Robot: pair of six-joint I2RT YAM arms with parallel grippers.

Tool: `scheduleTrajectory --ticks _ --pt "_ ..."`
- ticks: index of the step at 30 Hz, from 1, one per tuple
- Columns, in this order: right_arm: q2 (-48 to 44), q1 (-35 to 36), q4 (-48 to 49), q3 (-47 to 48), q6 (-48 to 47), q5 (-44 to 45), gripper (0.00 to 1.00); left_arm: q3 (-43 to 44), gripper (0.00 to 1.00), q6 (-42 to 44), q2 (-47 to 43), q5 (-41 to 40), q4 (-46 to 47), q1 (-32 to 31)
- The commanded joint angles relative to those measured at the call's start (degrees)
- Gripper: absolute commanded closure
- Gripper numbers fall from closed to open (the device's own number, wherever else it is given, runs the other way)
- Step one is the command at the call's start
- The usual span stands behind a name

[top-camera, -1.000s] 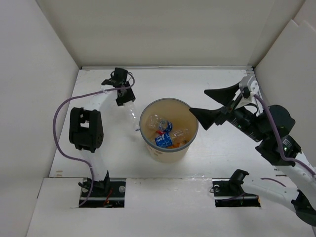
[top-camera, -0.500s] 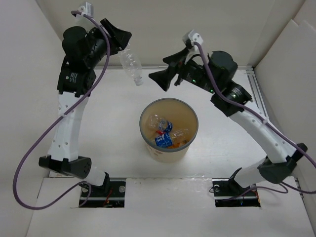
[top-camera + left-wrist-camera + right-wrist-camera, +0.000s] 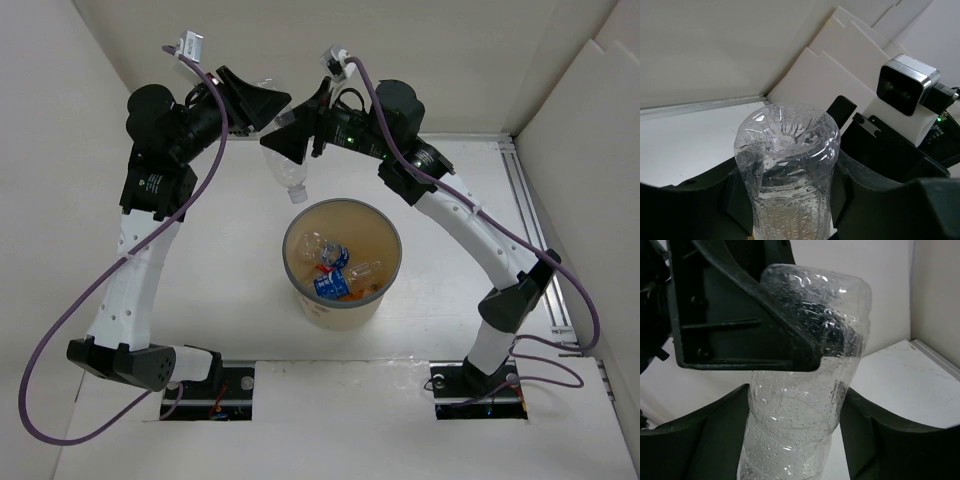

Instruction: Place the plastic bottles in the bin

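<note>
"Top external view, biggest thing first: what filled it?" asked the picture editor.

"The white table (image 3: 230, 300), walled in board, with both arms raised high over it. The left arm (image 3: 140, 255) and the right arm (image 3: 470, 225) arched inward, their ends together above the far side of the bin (image 3: 335, 312). The bin stood mid-table with several bottles (image 3: 330, 275) lying inside, blue-labelled and clear ones among them."

"And the grippers?"

"The left gripper (image 3: 268, 105) was clamped on the base end of a clear bottle (image 3: 283, 168), which hung in the air with its cap (image 3: 297, 195) downward. It appeared just beyond the bin's far-left rim rather than over its mouth. Gripping the base probably left the body free for the other arm. The right gripper (image 3: 300, 120) faced it, a finger on either side of that body. The right wrist view showed those fingers close against the plastic, but whether they pressed it could not be told."

"So a handover?"

"That was the likely reading, or a steadying hold ahead of the drop. The left wrist view looked straight onto the bottle's dimpled base, jaws tight at both flanks. Either way, the bottle seemed to need carrying over the opening before release. Let go where it hung, it risked striking the rim."
</note>
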Motion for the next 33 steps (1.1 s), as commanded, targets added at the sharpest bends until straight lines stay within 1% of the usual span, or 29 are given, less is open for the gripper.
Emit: scheduleTrajectory --ticks 1,2,3,4,5,6,7,8,9,10,11,12,13,14,15,16,17,18,19,20,21,22,23,24,26,29,32,33 --pt "1.66 0.97 5.43 3.11 3.95 -4.66 0.34 -1.85 0.94 -3.93 -3.38 5.17 9.56 -0.63" --pt "1.66 0.97 5.43 3.11 4.56 -4.66 0.51 -2.64 0.87 -3.93 -3.39 5.17 9.56 -0.64" --pt "1.66 0.97 5.43 1.72 4.56 -4.66 0.91 -2.65 0.55 -3.93 -4.08 5.17 10.17 -0.64" --pt "0.10 0.97 5.43 0.57 4.56 -3.97 0.98 -3.26 0.30 -3.93 -4.96 5.17 9.39 -0.64" --pt "-1.05 0.97 5.43 -0.74 4.56 -2.39 1.00 -3.27 0.00 -3.06 -5.58 2.91 8.86 -0.64" --pt "-2.45 0.97 5.43 -4.32 3.34 -1.68 1.00 -3.27 0.00 -1.57 -6.19 1.76 8.25 -0.64" --pt "-6.12 0.27 5.43 -6.54 2.64 -0.89 1.00 -3.27 0.00 -0.51 -7.59 0.35 7.29 -0.64" --pt "-8.25 0.26 5.43 -8.91 1.85 0.16 1.00 -2.57 0.00 0.55 -8.30 -3.32 4.67 -0.64" --pt "-10.70 -0.43 5.43 -11.54 -0.16 3.04 1.00 -2.04 0.00 1.69 -9.00 -5.53 2.90 -0.64" --pt "-13.25 -0.44 5.43 -17.14 -1.31 4.72 1.00 -1.43 0.00 2.74 -9.71 -8.25 0.79 -0.64" --pt "-18.32 -0.44 5.43 -19.98 -2.28 6.48 1.00 -0.90 0.00 4.84 -11.02 -11.06 -3.40 -0.64" --pt "-20.81 -0.44 5.43 -22.79 -3.25 9.37 1.00 -0.89 0.00 5.82 -11.73 -15.87 -5.27 -0.64" --pt "-23.10 -0.96 5.43 -25.51 -4.74 10.44 1.00 -0.89 0.00 6.70 -12.43 -17.75 -6.77 -0.64" --pt "-27.47 -0.97 5.43 -30.85 -5.36 11.58 1.00 -0.89 0.00 7.49 -13.22 -19.33 -8.00 -0.64" --pt "-29.60 -0.97 5.43 -33.60 -5.37 12.81 1.00 -3.07 0.00 8.02 -15.06 -21.70 -9.58 -0.64" --pt "-31.71 -0.97 5.43 -36.33 -5.98 15.70 1.00 -4.31 0.00 8.90 -16.12 -22.42 -9.60 -0.64" --pt "-35.48 -0.97 5.43 -41.75 -5.98 16.94 0.99 -5.63 0.00 8.91 -17.26 -22.43 -10.29 -0.12" --pt "-37.25 -0.97 5.43 -44.15 -5.98 18.18 0.97 -6.94 0.00 9.60 -19.45 -23.03 -10.30 -0.11" --pt "-38.66 -0.97 5.43 -46.35 -5.98 19.84 0.92 -9.65 0.00 10.13 -20.43 -23.04 -10.30 -0.11" --pt "-40.07 -0.97 5.43 -50.20 -5.98 19.86 0.70 -10.99 0.00 10.14 -21.39 -23.04 -10.91 -0.11" --pt "-42.26 -0.97 5.43 -51.81 -5.38 20.38 0.65 -12.13 0.00 10.14 -22.27 -23.04 -10.92 -0.11" --pt "-43.85 -0.97 5.43 -54.43 -5.37 20.91 0.47 -14.58 0.00 10.66 -23.76 -23.82 -10.92 -0.11" --pt "-43.86 -0.97 5.43 -54.46 -4.85 21.43 0.25 -15.82 0.00 10.66 -24.39 -23.83 -10.92 -0.11" --pt "-43.86 -0.97 5.43 -56.11 -4.84 22.05 0.10 -16.88 0.00 10.66 -24.39 -23.83 -10.92 -0.11" --pt "-44.57 -0.97 5.43 -56.65 -4.84 23.37 0.00 -19.25 0.00 10.66 -25.10 -23.83 -10.92 -0.11" --pt "-44.57 -0.97 5.43 -55.70 -4.84 24.78 0.00 -21.71 0.00 11.28 -25.10 -23.83 -12.14 -0.11" --pt "-44.57 -0.97 2.63 -52.62 -4.84 27.50 0.00 -22.60 0.00 12.42 -25.62 -26.11 -13.46 -0.11" --pt "-45.35 -0.97 1.57 -51.74 -4.84 28.90 0.00 -23.21 0.00 13.12 -25.62 -28.47 -14.07 -0.11"
